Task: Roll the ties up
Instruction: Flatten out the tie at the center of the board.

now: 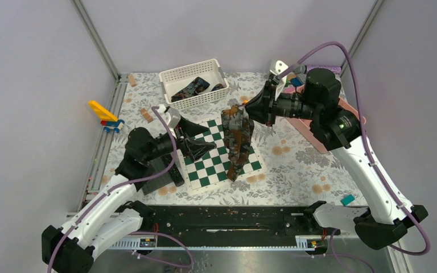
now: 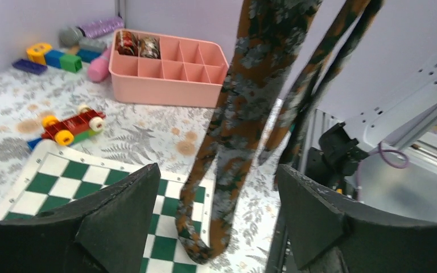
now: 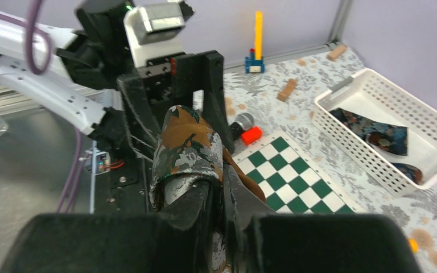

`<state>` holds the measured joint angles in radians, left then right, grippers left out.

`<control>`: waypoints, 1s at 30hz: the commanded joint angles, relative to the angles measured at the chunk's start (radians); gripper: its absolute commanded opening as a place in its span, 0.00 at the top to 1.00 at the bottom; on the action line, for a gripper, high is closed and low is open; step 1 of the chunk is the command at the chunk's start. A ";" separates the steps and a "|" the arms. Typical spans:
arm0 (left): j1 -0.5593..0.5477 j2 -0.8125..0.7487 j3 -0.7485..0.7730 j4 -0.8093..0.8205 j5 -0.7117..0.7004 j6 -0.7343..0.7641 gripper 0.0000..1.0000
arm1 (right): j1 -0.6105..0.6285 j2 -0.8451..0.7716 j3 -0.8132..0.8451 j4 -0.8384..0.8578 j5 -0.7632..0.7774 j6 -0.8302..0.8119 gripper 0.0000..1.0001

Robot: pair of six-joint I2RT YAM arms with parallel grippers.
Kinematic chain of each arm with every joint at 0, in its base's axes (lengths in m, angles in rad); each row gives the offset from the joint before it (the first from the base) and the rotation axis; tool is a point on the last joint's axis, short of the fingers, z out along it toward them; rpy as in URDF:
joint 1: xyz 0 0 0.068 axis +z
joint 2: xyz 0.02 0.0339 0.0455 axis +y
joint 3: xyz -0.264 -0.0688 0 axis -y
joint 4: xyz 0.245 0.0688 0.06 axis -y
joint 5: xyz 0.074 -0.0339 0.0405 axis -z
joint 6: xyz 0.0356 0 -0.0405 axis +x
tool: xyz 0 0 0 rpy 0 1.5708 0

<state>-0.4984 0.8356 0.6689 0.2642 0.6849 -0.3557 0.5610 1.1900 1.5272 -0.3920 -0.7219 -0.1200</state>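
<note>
right fingers (image 3: 194, 220) clamped on one tie (image 1: 236, 136) | left fingers (image 2: 119, 210) apart | two coils (image 2: 127, 42)

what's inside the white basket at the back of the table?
Loose, unrolled dark ties lie in the white basket, one with a blue pattern. They overlap, so their exact number and anything underneath them cannot be seen.

Rust-and-grey floral tie (image 1: 236, 139)

Enclosure: plain pale lilac walls (image 1: 222, 28) on three sides, metal corner posts (image 1: 95, 37). Table (image 1: 296, 170) covered with grey floral cloth. Shiny metal sheet (image 1: 233, 261) along near edge. Even, soft light.
</note>
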 commanded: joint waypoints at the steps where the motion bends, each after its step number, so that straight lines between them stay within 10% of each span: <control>1: -0.041 -0.002 -0.058 0.309 -0.077 0.133 0.22 | -0.025 -0.030 0.055 0.029 -0.226 0.073 1.00; 14: -0.156 0.067 -0.028 0.305 0.115 0.211 0.24 | -0.035 -0.085 0.042 0.030 -0.410 0.073 1.00; 30: -0.369 0.279 0.032 0.446 -0.037 0.220 0.21 | -0.035 -0.095 0.003 0.053 -0.469 0.097 1.00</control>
<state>-0.8566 1.0832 0.6365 0.5854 0.6907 -0.1539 0.5316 1.1152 1.5349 -0.3824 -1.1469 -0.0422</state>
